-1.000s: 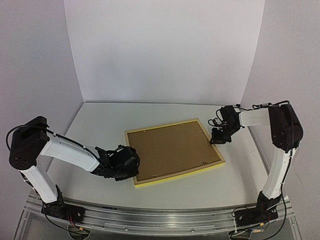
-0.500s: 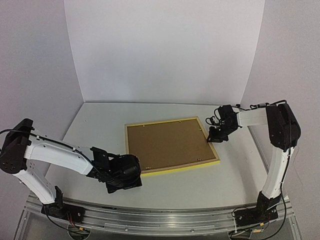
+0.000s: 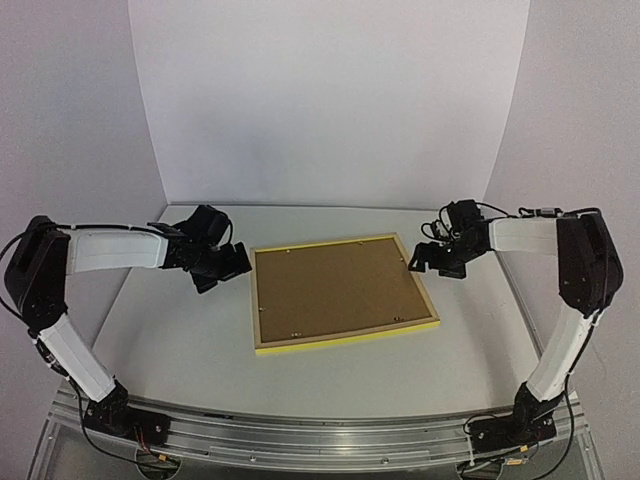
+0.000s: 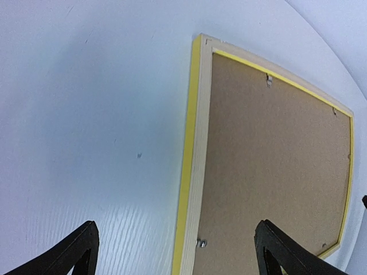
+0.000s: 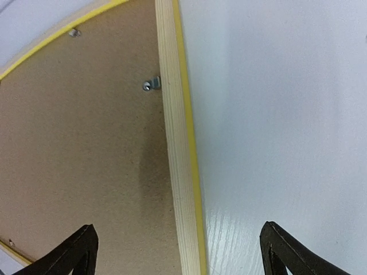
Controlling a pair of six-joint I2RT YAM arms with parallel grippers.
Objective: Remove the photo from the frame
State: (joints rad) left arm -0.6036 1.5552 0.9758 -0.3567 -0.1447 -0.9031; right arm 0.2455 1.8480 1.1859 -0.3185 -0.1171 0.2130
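The frame (image 3: 350,338) lies face down mid-table, a thin yellow rectangle filled by the plain brown backing board (image 3: 335,285). The photo is hidden under that board. My left gripper (image 3: 236,262) hovers open at the frame's left side. In the left wrist view the frame's rail (image 4: 194,160) runs between the spread fingers (image 4: 77,255), untouched. My right gripper (image 3: 418,258) is open at the frame's right side. The right wrist view shows the right rail (image 5: 179,166) passing between its fingers (image 5: 281,252) with nothing gripped.
Small metal tabs (image 4: 201,243) (image 5: 151,84) sit along the inner edge of the frame over the backing board. White walls close in the table at the back and on both sides. Bare white tabletop (image 3: 180,340) surrounds the frame.
Both grippers have opened. The left arm swung from the frame's near left corner up to its left side. The frame turned a little and now lies squarer to the table.
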